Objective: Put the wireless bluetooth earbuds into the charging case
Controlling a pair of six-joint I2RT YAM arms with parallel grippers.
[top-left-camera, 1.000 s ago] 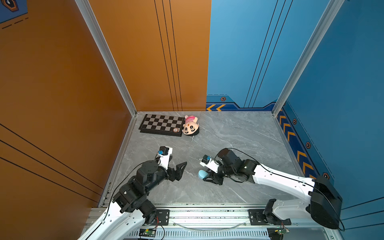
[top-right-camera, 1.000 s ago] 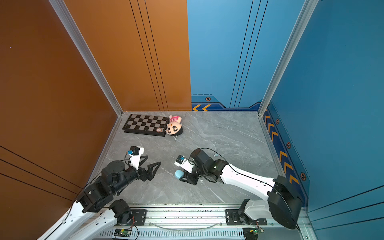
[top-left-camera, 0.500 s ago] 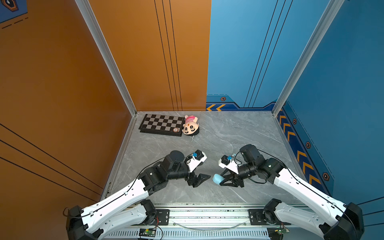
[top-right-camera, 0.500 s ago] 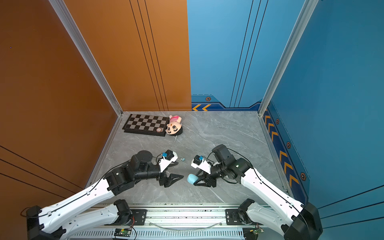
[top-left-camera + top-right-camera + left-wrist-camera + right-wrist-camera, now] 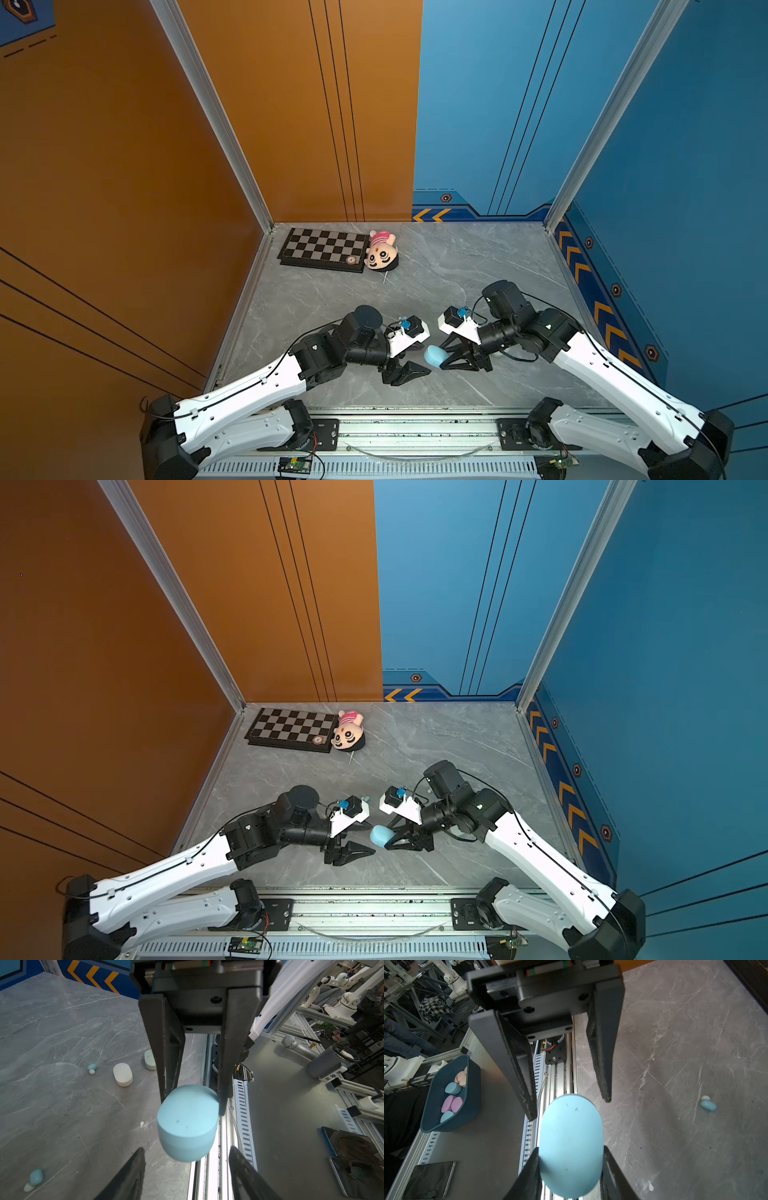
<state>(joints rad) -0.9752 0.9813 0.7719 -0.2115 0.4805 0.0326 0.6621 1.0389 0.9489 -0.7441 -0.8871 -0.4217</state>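
A pale blue oval charging case [image 5: 434, 356] [image 5: 381, 836] hangs above the table near the front edge, its lid closed. My right gripper [image 5: 441, 360] [image 5: 571, 1153] is shut on one end of it [image 5: 571, 1142]. My left gripper [image 5: 423, 362] [image 5: 186, 1149] faces it, open, with the case's free end [image 5: 187, 1124] just inside the fingertips and a gap on each side. Two pale blue earbuds [image 5: 92, 1068] [image 5: 35, 1178] lie on the table in the left wrist view. One earbud [image 5: 708, 1104] shows in the right wrist view.
A white case [image 5: 122, 1074] and a mint case [image 5: 150, 1059] lie on the grey table. A chessboard [image 5: 322, 249] and a plush doll head [image 5: 381, 255] sit at the back left. Off the table's front rail stand a blue bin [image 5: 473, 1088] of cases and a phone [image 5: 428, 1180].
My left arm has swung in from the left to face the case, and its jaws have narrowed. My right gripper has carried the case up and a little to the right.
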